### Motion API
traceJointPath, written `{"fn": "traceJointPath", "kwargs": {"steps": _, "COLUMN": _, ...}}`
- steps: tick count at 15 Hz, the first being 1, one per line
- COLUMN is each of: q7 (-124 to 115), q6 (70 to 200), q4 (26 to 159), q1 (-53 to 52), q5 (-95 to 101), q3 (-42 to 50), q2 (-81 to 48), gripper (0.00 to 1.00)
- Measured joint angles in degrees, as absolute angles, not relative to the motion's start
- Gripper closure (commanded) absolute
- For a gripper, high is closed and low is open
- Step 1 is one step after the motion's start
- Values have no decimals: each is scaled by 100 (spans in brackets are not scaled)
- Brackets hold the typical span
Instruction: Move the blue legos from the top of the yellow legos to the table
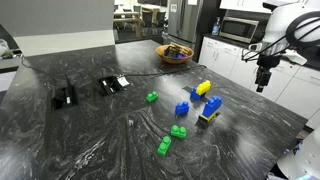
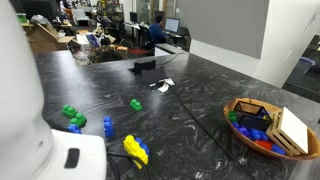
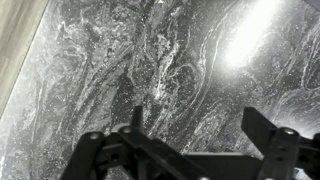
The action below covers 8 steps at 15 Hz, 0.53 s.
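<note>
The blue legos (image 1: 212, 104) lie on top of the small yellow legos (image 1: 207, 119), near the right part of the black marbled table (image 1: 90, 140). My gripper (image 1: 263, 84) hangs in the air to the right of them, well above and apart from every lego. In the wrist view the gripper (image 3: 196, 112) is open and empty, with only bare table (image 3: 150, 50) below it. No lego shows in the wrist view.
Other loose legos are a longer yellow brick (image 1: 203, 87) (image 2: 133, 150), a chunky blue block (image 1: 182, 109) (image 2: 108, 126) and green pieces (image 1: 152, 97) (image 1: 178, 131) (image 2: 136, 104). A wooden bowl (image 1: 175, 53) (image 2: 265, 125) holds things. Black devices (image 1: 64, 97) and a cable lie on the far side.
</note>
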<state>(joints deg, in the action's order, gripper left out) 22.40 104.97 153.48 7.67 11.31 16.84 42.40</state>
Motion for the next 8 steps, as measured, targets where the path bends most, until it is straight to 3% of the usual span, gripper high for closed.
{"fn": "traceJointPath", "kwargs": {"steps": 8, "q7": 2159, "q6": 10500, "q4": 15316, "q1": 694, "q5": 1013, "q3": 1639, "q2": 4232, "gripper": 0}}
